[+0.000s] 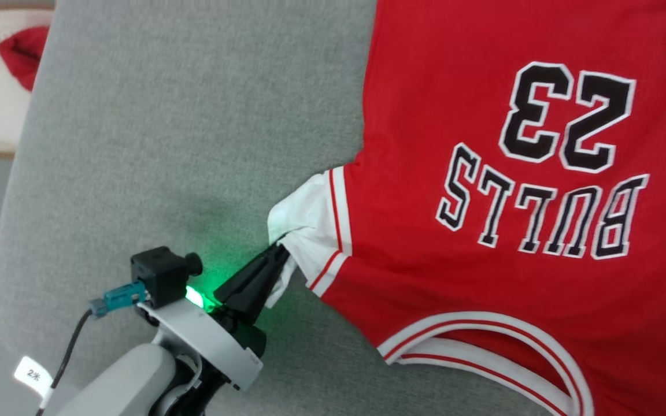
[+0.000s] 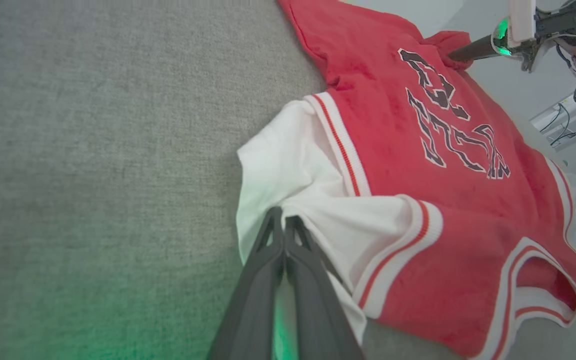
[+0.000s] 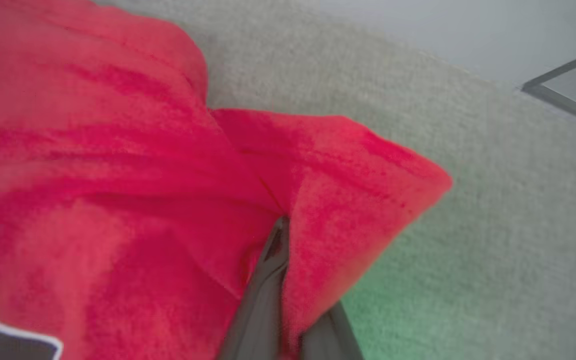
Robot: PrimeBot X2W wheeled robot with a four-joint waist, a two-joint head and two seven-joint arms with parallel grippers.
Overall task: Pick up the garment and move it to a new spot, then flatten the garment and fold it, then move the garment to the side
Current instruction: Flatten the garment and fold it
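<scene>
While left gripper (image 1: 281, 249) nips its edge — garment (image 1: 454, 115) lies rightward.

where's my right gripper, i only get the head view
observer: the left wrist view has the right gripper at the jersey's far red corner.
operator: shut on it or just near
observer: shut on it. In the right wrist view its fingers are together with a red fold pinched between them.
operator: corner lying flat
observer: no, the right wrist view shows it bunched into a peak above the grey surface.
</scene>
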